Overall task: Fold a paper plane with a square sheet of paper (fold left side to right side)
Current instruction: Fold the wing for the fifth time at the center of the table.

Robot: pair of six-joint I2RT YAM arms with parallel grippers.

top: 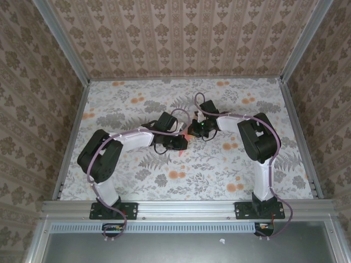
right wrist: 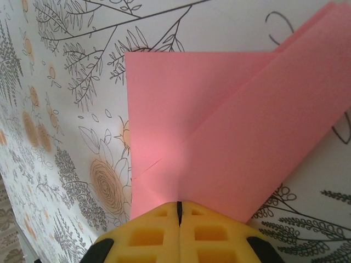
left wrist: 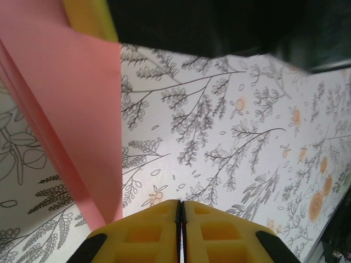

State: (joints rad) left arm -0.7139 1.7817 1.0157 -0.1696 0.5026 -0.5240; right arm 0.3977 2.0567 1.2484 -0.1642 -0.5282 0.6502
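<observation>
The salmon-pink sheet of paper (right wrist: pixel 219 120) is folded into layers, with one flap slanting up over a flat part. My right gripper (right wrist: pixel 179 204) is shut with its yellow tips at the paper's near edge, where a crease runs into the jaw line, so it seems pinched there. In the left wrist view the paper (left wrist: pixel 77 109) rises on the left, and a yellow finger (left wrist: pixel 90 16) of the right gripper shows at its top. My left gripper (left wrist: pixel 181 204) is slightly open beside the paper with nothing between its fingers. From above, both grippers meet mid-table over the paper (top: pixel 192 135).
The floral tablecloth (top: pixel 230 175) covers the table. Aluminium rails (top: pixel 71 142) and patterned walls close off the left, right and back. Open cloth lies all round the two grippers.
</observation>
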